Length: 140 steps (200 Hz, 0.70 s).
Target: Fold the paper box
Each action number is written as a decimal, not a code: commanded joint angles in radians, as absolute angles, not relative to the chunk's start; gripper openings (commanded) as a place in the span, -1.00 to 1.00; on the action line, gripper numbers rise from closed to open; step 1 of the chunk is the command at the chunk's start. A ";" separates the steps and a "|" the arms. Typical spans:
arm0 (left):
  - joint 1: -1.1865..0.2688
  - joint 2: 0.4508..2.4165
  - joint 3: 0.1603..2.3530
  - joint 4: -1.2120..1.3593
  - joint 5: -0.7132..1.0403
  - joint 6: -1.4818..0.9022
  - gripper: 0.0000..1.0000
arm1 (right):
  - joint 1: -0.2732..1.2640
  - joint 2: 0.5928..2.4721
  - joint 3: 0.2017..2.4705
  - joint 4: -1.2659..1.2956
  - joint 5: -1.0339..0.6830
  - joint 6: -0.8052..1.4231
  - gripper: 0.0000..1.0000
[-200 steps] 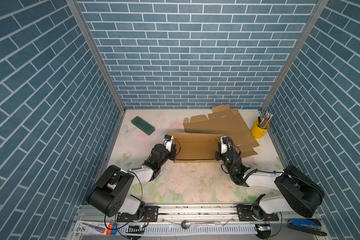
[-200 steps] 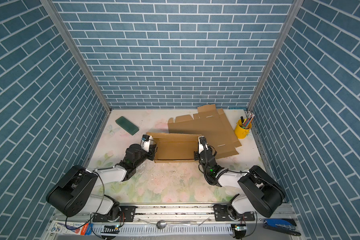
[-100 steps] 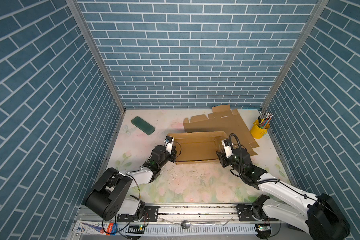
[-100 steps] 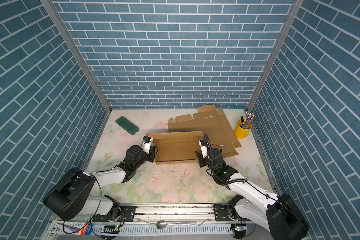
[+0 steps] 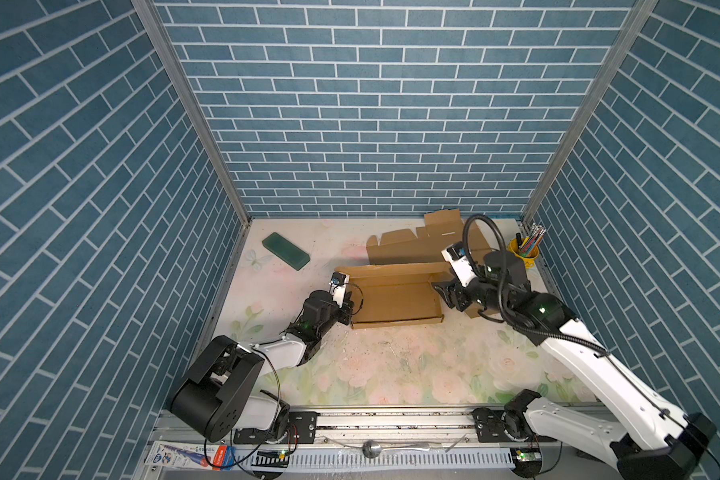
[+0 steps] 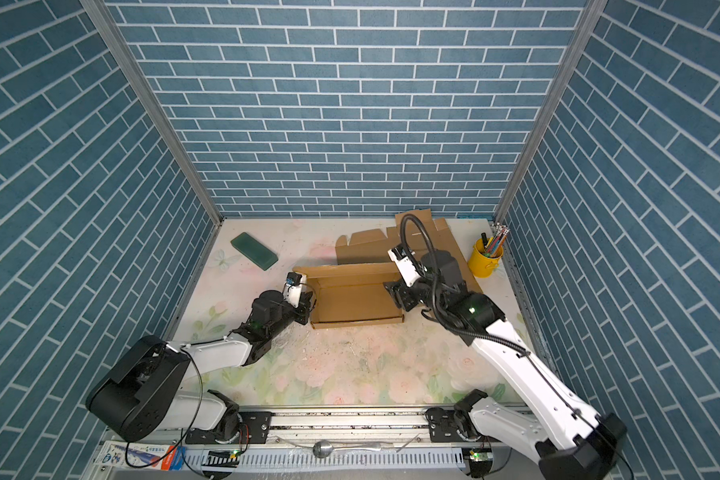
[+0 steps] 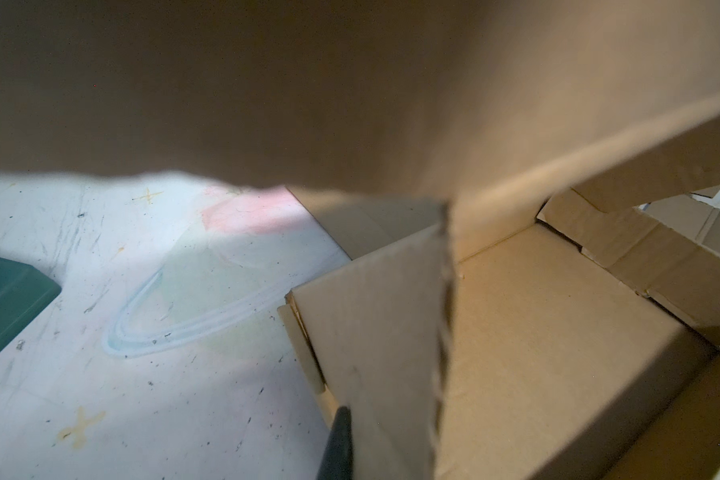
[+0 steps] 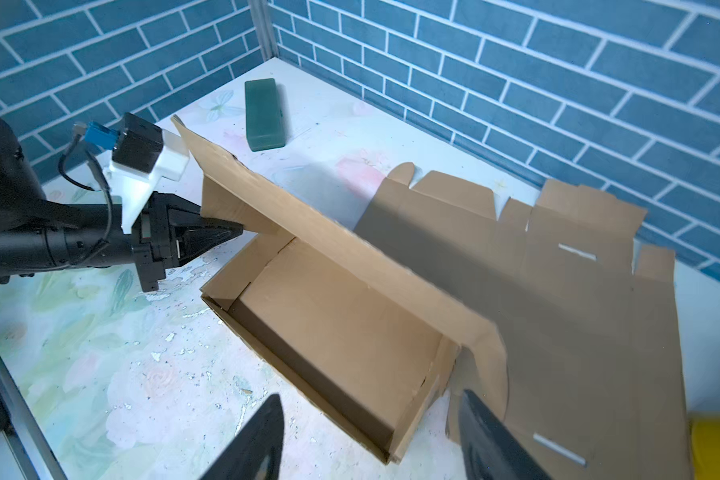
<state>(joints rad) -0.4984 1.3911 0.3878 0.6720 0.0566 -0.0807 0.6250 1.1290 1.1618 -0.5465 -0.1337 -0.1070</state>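
The paper box [image 5: 391, 299] [image 6: 354, 299] is brown cardboard: a shallow open tray mid-table, a long panel standing slanted along its far side, and flat uncut flaps lying behind. My left gripper [image 5: 350, 309] [image 6: 308, 309] [image 8: 233, 228] is shut on the tray's left end wall. In the left wrist view one dark finger [image 7: 337, 444] presses the outside of that wall [image 7: 375, 353]; the other finger is hidden behind it. My right gripper [image 5: 449, 295] [image 6: 400, 297] [image 8: 371, 397] hangs open above the tray's right end, holding nothing.
A green case [image 5: 285, 250] [image 6: 253, 250] [image 8: 263, 114] lies at the back left. A yellow pencil cup [image 5: 524, 253] [image 6: 486, 259] stands at the back right, beside the flat flaps. Blue brick walls close three sides, and a metal rail [image 5: 391, 419] runs along the front.
My right gripper has opened, let go of the box's right end, and risen back to the right. The long panel still stands up. The left gripper has kept its grip.
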 commanded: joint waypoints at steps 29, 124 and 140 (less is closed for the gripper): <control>-0.511 1.424 0.372 0.545 0.069 -0.066 -0.96 | 0.618 1.488 1.545 -0.857 -0.240 -0.387 0.38; -0.512 1.425 0.385 0.535 0.061 -0.058 -0.95 | 0.620 1.838 1.914 -1.158 -0.490 -0.555 0.02; -0.511 1.419 0.388 0.532 0.058 -0.060 -0.95 | 0.625 1.832 1.879 -1.135 -0.514 -0.554 -0.20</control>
<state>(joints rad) -0.5007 1.4010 0.3943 0.6735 0.0456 -0.0700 0.6209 1.8320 1.8702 -1.0580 -0.4110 -0.4942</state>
